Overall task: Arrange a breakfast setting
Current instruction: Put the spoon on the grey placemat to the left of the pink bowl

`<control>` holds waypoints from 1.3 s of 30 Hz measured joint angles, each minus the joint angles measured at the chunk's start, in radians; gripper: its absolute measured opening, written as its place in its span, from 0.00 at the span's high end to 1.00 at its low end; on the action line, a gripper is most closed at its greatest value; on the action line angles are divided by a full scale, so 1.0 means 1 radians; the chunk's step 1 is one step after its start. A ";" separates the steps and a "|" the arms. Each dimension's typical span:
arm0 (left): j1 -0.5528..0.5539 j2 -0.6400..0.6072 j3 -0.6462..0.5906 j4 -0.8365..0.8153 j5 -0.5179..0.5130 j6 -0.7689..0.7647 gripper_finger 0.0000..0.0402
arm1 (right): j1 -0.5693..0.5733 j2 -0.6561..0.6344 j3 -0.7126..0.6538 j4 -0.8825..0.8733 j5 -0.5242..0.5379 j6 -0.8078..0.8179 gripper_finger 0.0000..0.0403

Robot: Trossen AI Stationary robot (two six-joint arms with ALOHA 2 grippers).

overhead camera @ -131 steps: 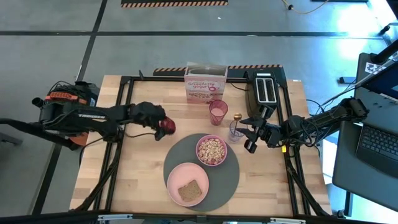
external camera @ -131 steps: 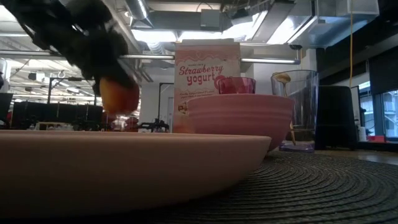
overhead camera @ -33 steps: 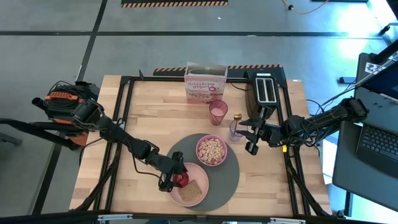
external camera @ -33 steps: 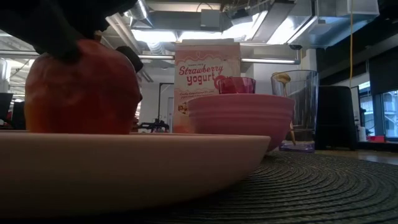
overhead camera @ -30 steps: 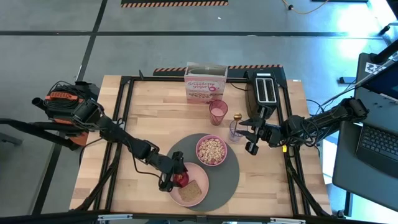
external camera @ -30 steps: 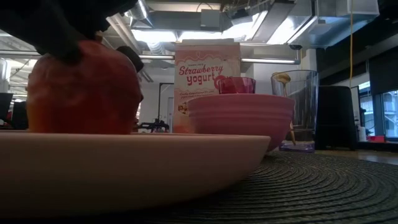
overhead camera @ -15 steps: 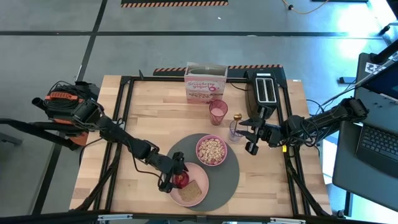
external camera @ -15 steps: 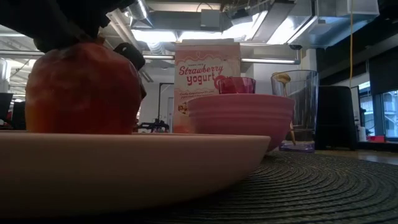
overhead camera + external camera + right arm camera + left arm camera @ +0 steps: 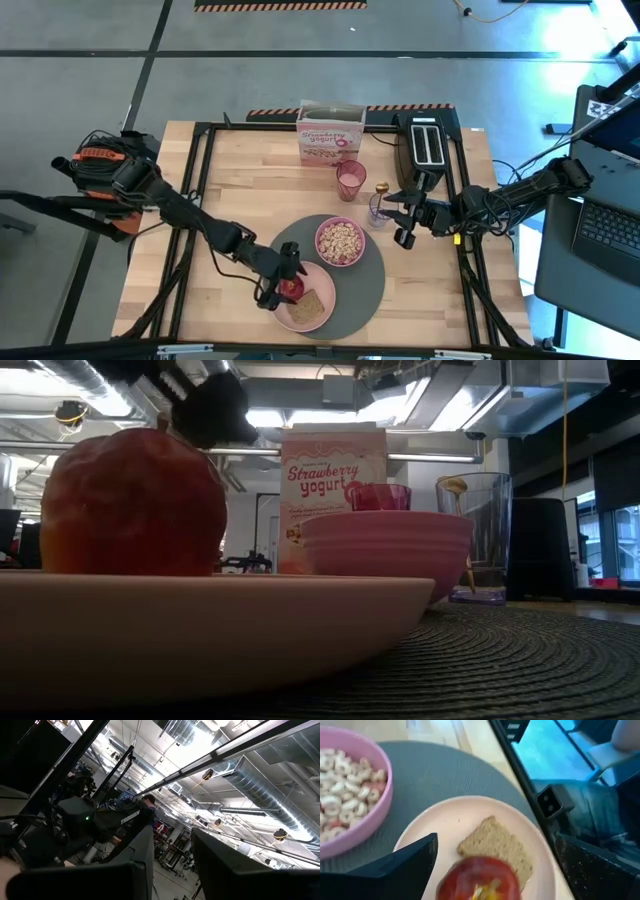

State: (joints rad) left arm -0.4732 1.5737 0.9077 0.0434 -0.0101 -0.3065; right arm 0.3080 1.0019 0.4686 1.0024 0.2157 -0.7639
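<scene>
The red apple point(image 9: 292, 288) stands on the pink plate point(image 9: 325, 318) beside the brown toast point(image 9: 311, 306), on the round dark-grey mat point(image 9: 365, 290). My left gripper point(image 9: 284, 280) is open just above the apple point(image 9: 479, 880), one finger on either side, touching nothing; the low view shows it point(image 9: 210, 410) clear of the apple's top. The pink bowl point(image 9: 340, 241) of cereal stands on the mat's far part. The pink tumbler point(image 9: 351, 180), the clear glass point(image 9: 378, 210) with the spoon and the cereal box point(image 9: 329, 140) stand behind. My right gripper point(image 9: 402, 220) is part open, high above the table near the glass.
A black toaster point(image 9: 428, 148) stands at the far right of the table, just behind my right arm. Bare wood lies left of the mat and along the table's left half. A black frame runs round the table's edge.
My left gripper has let go of the apple and gone up a little, clear of the apple's top. The apple has been carried over and set down on the plate, next to the toast.
</scene>
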 joint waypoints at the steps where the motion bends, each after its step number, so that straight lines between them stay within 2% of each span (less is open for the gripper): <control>1: 0.003 0.000 0.017 -0.013 -0.001 0.001 0.02 | 0.000 0.000 0.000 -0.001 0.000 0.000 0.74; 7: 0.029 -0.005 0.127 -0.133 -0.007 0.007 0.02 | 0.000 0.000 0.000 -0.003 0.000 0.000 0.74; 12: 0.052 -0.025 0.245 -0.265 -0.042 0.127 0.04 | 0.000 0.000 0.009 -0.005 0.000 -0.003 0.74; 15: 0.068 -0.055 0.307 -0.389 -0.178 0.182 0.06 | 0.000 0.000 0.019 -0.016 -0.001 -0.010 0.74; 19: 0.086 -0.074 0.353 -0.548 -0.461 0.208 0.10 | 0.000 0.000 0.019 -0.048 0.001 -0.047 0.74; 23: 0.100 -0.072 0.357 -0.593 -0.746 0.209 0.12 | 0.000 -0.001 0.019 -0.068 0.010 -0.063 0.74; 26: 0.122 -0.056 0.357 -0.592 -0.838 0.130 0.12 | 0.000 -0.005 0.019 -0.076 0.010 -0.079 0.74; 29: 0.161 -0.055 0.355 -0.580 -0.840 0.066 0.12 | 0.000 -0.014 0.019 -0.114 0.011 -0.089 0.74; 32: 0.213 -0.057 0.356 -0.579 -0.783 0.086 0.12 | 0.000 -0.031 0.019 -0.151 0.072 -0.128 0.74; 35: 0.270 -0.055 0.337 -0.535 -0.676 0.178 0.12 | 0.000 -0.059 0.019 -0.229 0.160 -0.139 0.74; 39: 0.355 -0.055 0.269 -0.394 -0.455 0.277 0.12 | 0.000 -0.093 0.015 -0.316 0.237 -0.136 0.74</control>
State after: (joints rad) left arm -0.1186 1.5182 1.1764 -0.3511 -0.4650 -0.0292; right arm 0.3080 0.9087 0.4836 0.6864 0.4530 -0.9002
